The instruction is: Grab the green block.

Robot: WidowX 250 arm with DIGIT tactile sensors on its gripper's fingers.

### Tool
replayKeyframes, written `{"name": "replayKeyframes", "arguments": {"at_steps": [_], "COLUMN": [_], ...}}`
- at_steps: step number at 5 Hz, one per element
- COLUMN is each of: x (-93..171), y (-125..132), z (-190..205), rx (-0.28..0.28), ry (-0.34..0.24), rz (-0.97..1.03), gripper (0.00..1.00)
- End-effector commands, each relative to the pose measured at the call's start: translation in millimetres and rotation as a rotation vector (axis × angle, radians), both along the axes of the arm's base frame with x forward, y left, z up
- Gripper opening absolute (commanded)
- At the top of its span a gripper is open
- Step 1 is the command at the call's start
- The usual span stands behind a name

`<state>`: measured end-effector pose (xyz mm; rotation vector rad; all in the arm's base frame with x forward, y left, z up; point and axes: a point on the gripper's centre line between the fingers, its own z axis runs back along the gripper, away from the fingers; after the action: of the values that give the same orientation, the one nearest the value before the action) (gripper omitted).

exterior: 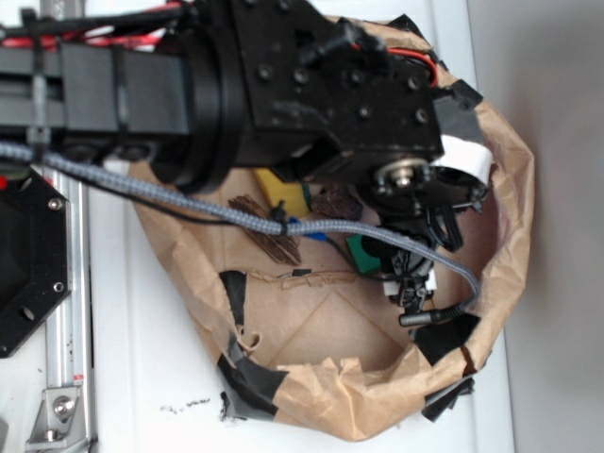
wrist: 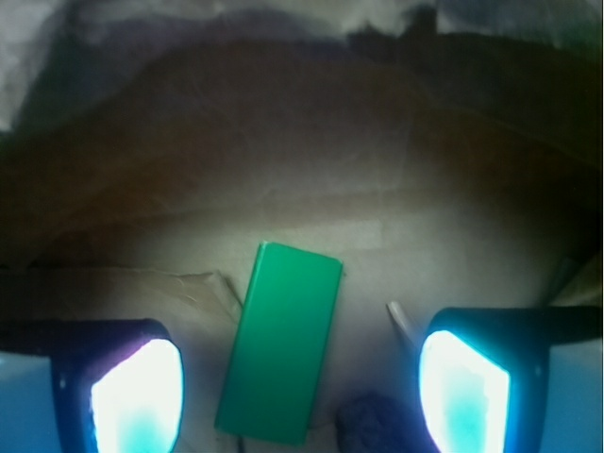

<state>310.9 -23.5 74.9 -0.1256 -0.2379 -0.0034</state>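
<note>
The green block [wrist: 279, 342] is a flat bright green slab lying on the brown paper floor, seen in the wrist view between my two fingertips, its long side running away from me and slightly tilted. In the exterior view only a corner of the block [exterior: 361, 253] shows under the arm. My gripper [wrist: 300, 396] is open, its glowing pads [wrist: 137, 396] standing wide on either side of the block without touching it. In the exterior view the gripper [exterior: 412, 283] reaches down inside the paper bag.
A crumpled brown paper bag [exterior: 514, 189] with black tape patches walls the work area. Inside lie a yellow sponge [exterior: 281, 192], a dark brown piece [exterior: 269, 231], and a dark blue fuzzy object [wrist: 370, 423] by the block. A grey cable [exterior: 283, 226] crosses.
</note>
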Motion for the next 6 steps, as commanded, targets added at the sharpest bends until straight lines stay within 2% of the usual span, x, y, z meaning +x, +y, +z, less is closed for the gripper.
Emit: {"name": "replayKeyframes", "arguments": {"at_steps": [1,3,5,6], "x": [-5,7,13,15], "y": [-18,-15,-21,-23], "z": [-16,-31,-41,-42], "rx": [0.01,0.058,0.021,0.009], "ry": [-0.001,-0.015,0.015,0.025], "rz": [-0.07,-0.117,-0.115,-0.101], "gripper": [1.0,1.0,1.0,0.0]}}
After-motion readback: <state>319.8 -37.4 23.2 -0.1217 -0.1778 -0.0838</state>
